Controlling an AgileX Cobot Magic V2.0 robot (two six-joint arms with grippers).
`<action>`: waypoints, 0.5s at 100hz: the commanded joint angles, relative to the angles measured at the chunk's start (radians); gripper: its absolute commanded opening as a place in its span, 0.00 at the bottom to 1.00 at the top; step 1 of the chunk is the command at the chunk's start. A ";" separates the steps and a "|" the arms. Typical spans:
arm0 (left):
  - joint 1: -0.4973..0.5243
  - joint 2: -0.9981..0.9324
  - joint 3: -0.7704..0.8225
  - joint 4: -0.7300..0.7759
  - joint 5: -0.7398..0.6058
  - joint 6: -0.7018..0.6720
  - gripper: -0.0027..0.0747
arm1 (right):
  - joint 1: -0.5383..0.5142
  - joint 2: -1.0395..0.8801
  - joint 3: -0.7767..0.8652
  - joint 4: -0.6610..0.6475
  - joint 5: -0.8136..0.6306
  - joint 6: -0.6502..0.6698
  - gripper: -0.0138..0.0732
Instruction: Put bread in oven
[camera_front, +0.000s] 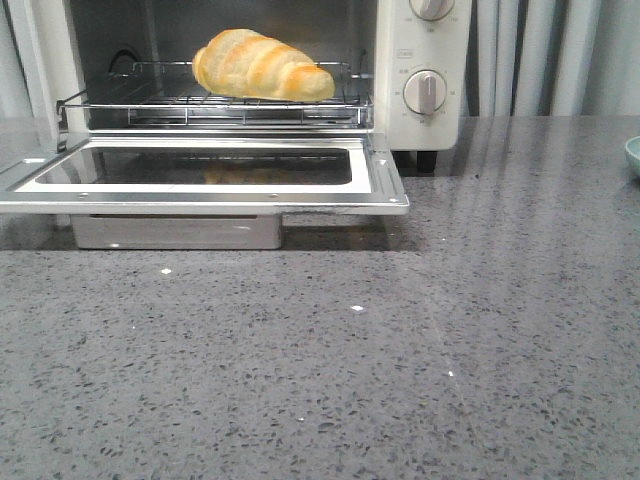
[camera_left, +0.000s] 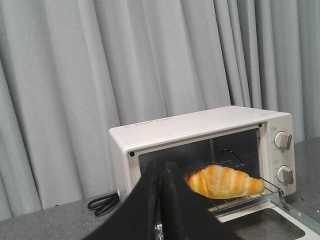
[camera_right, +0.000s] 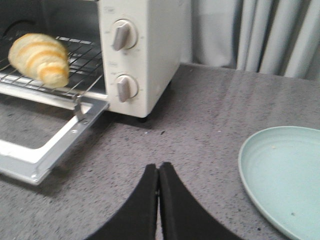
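oven top and left side cropped, plate mostly off-frame, knob markings illegible

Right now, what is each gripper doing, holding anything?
Left gripper: shut, empty; the bread sits on the oven rack.
Right gripper: shut, empty, above the counter.
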 joint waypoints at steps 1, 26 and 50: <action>-0.008 0.015 -0.022 0.007 -0.066 -0.008 0.01 | -0.054 -0.053 0.024 0.008 -0.171 -0.014 0.11; -0.008 0.015 -0.022 0.007 -0.066 -0.008 0.01 | -0.197 -0.218 0.140 0.017 -0.223 -0.014 0.11; -0.008 0.015 -0.022 0.007 -0.066 -0.008 0.01 | -0.277 -0.345 0.215 0.017 -0.212 -0.014 0.11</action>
